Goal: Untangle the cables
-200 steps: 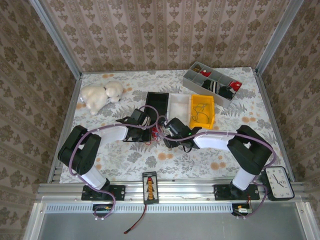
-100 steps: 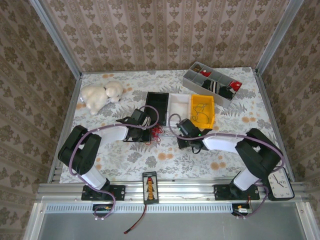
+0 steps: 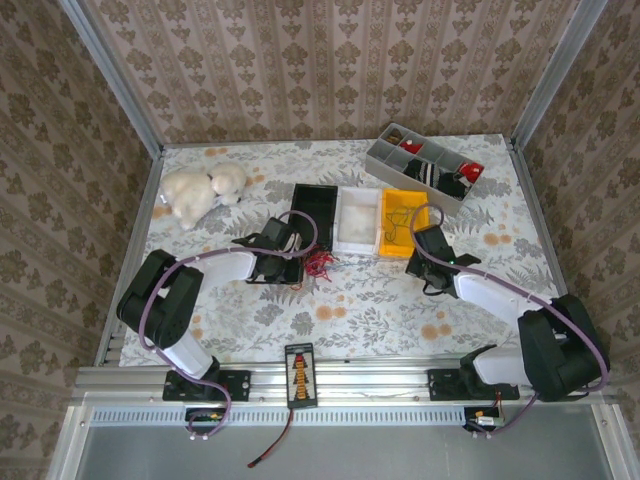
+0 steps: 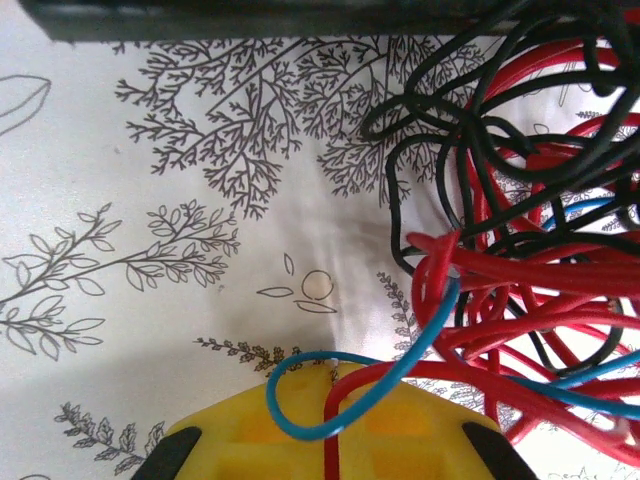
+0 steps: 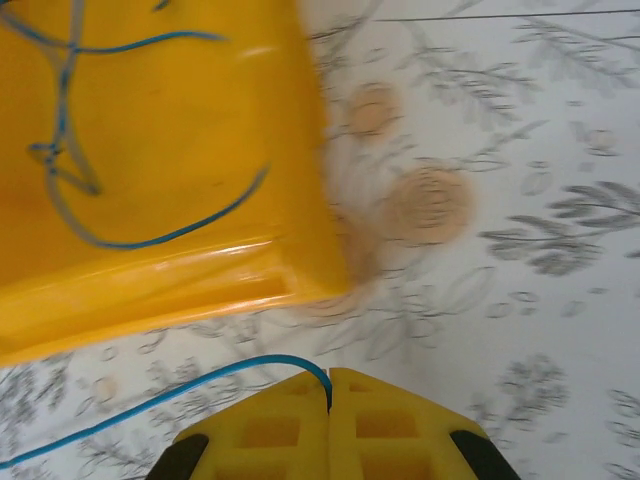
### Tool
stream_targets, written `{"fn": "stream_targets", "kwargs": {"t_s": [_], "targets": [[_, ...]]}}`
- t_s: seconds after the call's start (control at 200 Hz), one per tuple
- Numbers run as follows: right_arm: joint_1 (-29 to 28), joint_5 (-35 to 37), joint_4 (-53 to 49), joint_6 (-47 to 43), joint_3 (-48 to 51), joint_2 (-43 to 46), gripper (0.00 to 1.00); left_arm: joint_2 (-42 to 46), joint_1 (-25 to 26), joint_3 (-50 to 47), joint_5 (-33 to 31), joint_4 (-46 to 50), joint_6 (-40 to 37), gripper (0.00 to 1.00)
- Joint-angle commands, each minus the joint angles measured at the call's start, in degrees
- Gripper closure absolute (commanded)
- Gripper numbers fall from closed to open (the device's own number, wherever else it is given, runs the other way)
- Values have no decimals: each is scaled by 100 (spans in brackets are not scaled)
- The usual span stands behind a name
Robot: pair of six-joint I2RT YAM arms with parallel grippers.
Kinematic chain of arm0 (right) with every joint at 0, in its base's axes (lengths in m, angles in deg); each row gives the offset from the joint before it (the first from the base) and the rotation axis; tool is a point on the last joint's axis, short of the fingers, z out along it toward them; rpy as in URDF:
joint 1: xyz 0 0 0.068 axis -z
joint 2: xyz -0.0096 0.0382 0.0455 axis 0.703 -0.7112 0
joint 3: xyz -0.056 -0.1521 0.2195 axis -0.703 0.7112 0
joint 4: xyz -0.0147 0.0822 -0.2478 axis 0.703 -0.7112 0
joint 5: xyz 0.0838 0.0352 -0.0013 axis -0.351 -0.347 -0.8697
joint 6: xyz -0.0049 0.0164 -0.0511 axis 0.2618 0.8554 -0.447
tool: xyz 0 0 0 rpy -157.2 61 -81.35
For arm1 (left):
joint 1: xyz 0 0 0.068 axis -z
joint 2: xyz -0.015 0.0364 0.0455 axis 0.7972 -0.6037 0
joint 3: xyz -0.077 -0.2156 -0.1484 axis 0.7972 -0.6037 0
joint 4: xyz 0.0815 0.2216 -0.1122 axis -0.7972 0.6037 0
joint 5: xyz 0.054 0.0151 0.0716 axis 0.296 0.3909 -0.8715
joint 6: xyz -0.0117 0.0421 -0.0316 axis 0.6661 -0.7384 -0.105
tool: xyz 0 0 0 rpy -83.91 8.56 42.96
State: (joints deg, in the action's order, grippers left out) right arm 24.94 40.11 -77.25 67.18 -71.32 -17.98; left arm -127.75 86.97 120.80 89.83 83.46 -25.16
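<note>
Left gripper point(image 4: 330, 385) pinches the cables point(image 4: 520, 280) at table centre, right gripper point(image 5: 330, 385) clamps one blue strand point(image 5: 260, 358) beside the yellow bin point(image 5: 150, 290); any snag may cinch the cables tighter or pull the strand free.

You see cables point(image 4: 520, 250): mostly red, with black and blue strands. Tablecloth point(image 3: 350, 300): white, grey leaf-and-branch print, orange blossoms. Your left gripper point(image 4: 332, 372) and right gripper point(image 5: 330, 378): yellow. Blue cable point(image 5: 150, 400) stands out against pale cloth. Black bin point(image 3: 318, 198), white bin point(image 3: 357, 215), yellow bin point(image 5: 180, 120). Plush toy point(image 3: 200, 192): cream. Wallpaper point(image 3: 330, 70): beige damask.
</note>
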Motion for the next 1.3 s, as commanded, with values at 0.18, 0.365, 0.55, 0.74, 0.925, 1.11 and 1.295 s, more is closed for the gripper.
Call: {"fn": "stream_targets", "kwargs": {"t_s": [0.18,0.365,0.55,0.74,0.925,1.11,1.295], "targets": [[518,561,-739,514,104,73,100,397,-293,-538,-411,93,158,100],[1182,466,-909,502,127,115,100,798,-509,-746,-553,67,391,100],[2046,86,-1146,381,112,289,100,1087,-913,-945,-910,166,791,100],[2956,-111,-1327,96,15,718,100,1342,-1473,-1185,-1308,468,1391,100],[3686,-70,-1541,-240,-228,769,100,1584,-1897,-1272,-1843,1071,1800,100],[4833,-437,-1568,-267,-441,787,100,1790,-2423,-1455,-1939,1449,2140,100],[5017,-942,-1389,-210,-556,751,100,1908,-2346,-1417,-1558,1048,1659,100]]}}
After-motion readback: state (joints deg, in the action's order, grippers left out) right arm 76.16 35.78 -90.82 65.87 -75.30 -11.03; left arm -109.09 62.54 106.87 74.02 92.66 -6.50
